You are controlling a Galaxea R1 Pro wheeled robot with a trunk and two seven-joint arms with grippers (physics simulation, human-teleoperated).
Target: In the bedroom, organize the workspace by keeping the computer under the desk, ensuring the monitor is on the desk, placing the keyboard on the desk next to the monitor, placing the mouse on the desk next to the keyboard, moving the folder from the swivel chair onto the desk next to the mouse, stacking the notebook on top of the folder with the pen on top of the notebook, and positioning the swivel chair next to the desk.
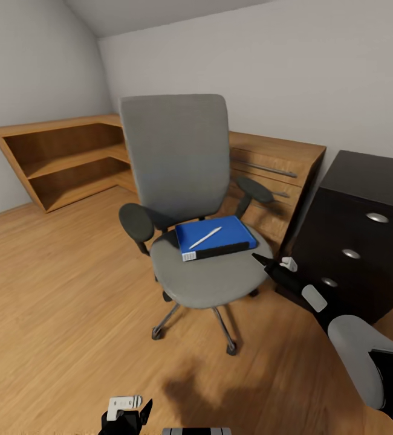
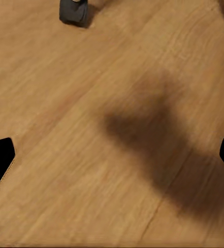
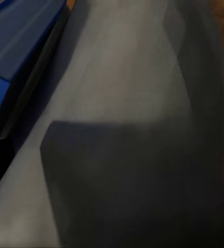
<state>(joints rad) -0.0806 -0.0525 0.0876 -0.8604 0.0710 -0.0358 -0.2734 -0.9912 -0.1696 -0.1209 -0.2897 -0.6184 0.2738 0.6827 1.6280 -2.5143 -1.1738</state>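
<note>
- The bedroom's wood floor [image 1: 57,290] runs back to low oak shelving [image 1: 69,157] along the far wall, with a black drawer cabinet [image 1: 366,229] at the right.
- The swivel chair [image 1: 178,157] stands mid-floor, facing the robot, well apart from any desk surface.
- The folder [image 1: 217,237] lies flat on the chair's seat, toward the seat's right half; its long axis runs roughly across the seat, spine edge toward the robot.
- A pale pen [image 1: 205,237] rests diagonally on top of the folder (it would likely slide if the folder is tipped).
- The right gripper [image 1: 268,261] is at the seat's right edge, just beside the folder's near right corner; the folder lies up and to the left of it. I cannot tell whether its fingers are apart or closed.
- The left gripper [image 1: 127,414] hangs low over bare floor, far from the chair, fingers spread wide in the left wrist view, holding nothing.
- Judgement: the right arm is clearly the nearer one for taking the folder.
</note>
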